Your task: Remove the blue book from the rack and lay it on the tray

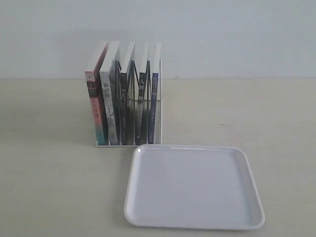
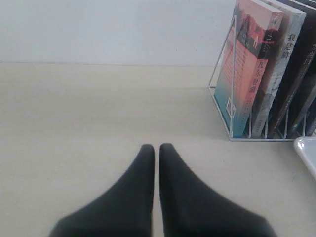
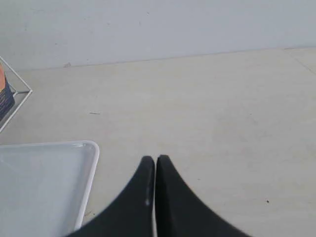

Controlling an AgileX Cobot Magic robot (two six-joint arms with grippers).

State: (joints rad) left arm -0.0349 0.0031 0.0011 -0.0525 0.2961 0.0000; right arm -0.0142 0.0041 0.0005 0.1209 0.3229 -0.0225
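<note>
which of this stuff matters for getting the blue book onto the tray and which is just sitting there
For the job:
- blue book, rightmost in the rack
- tray, in front of the rack, nothing on it

Just sitting there:
- pink-and-teal book, leftmost
- three middle books

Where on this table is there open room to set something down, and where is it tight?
Free: inside the tray, and the table left and right of the rack. Crowded: books packed in the rack, whose front nearly meets the tray's back rim.
</note>
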